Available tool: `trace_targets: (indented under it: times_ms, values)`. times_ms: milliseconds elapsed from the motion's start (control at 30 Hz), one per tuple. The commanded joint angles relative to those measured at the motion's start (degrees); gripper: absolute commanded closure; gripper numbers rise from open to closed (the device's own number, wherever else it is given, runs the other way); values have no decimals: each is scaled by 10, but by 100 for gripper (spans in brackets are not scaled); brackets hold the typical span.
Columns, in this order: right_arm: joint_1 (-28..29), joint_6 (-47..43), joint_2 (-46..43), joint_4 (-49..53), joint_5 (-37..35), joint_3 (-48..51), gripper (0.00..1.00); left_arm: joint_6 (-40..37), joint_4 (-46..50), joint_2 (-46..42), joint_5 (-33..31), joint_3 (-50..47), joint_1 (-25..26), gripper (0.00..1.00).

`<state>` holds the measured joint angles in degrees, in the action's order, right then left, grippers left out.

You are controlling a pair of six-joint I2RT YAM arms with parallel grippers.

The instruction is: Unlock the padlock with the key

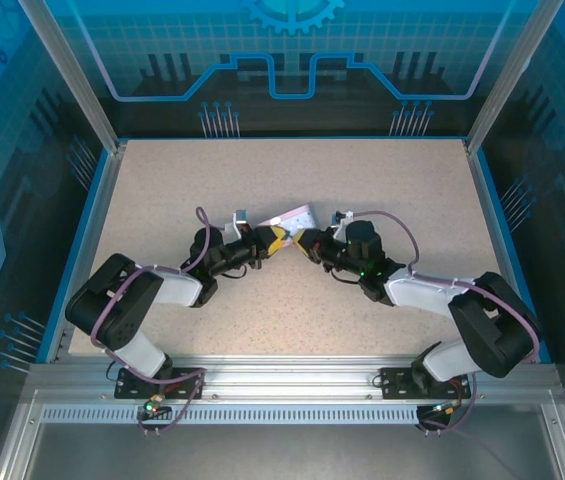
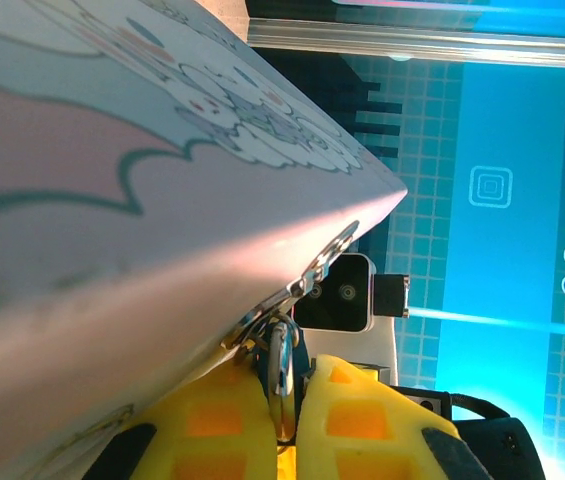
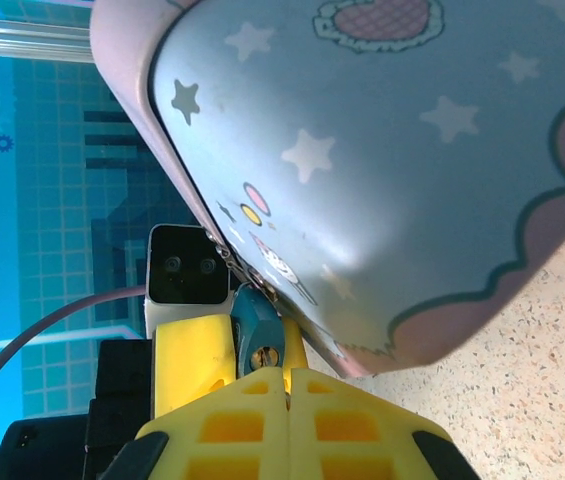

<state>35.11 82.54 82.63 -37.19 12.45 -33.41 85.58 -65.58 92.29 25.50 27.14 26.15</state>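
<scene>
A small blue padlock point(image 3: 255, 318) at a lavender printed tin point(image 3: 412, 150) is clamped by the left tool point(image 2: 286, 385); the right tool point(image 3: 284, 385) is closed.

The left arm point(image 1: 127, 305) and the right arm point(image 1: 482, 320) both pair bulky black joint housings with smooth white link shells. A thin lavender cable point(image 1: 200, 228) loops along each arm. The jaws are bright yellow, moulded with square recessed pockets and set in black mounts. Each wrist carries a black-faced camera point(image 3: 187, 268) in a rounded white casing. A small green light point(image 1: 363, 272) glows on the right forearm.
</scene>
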Motion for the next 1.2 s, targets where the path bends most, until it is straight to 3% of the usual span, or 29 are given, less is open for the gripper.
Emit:
trace_targets:
  times_ms: [0, 367, 600, 767, 933, 1167]
  values:
    - [21, 4, 12, -10, 11, -18, 100, -10, -34, -23, 10, 4, 9, 100]
    - [7, 11, 50, -6, -1, -56, 100, -20, -16, -41, 16, 1, 13, 100]
    - [13, 41, 95, -62, 25, -73, 100, -20, -19, -29, 19, 9, 21, 100]
    - [-4, 6, 91, -28, 28, -70, 100, -18, -25, -29, 24, 5, 21, 100]
    - [-27, -49, 112, -2, 61, -86, 100, -15, -27, -31, 30, 0, 21, 100]
    - [-43, -89, 168, -51, 154, -125, 100, -16, -30, -30, 32, -3, 21, 100]
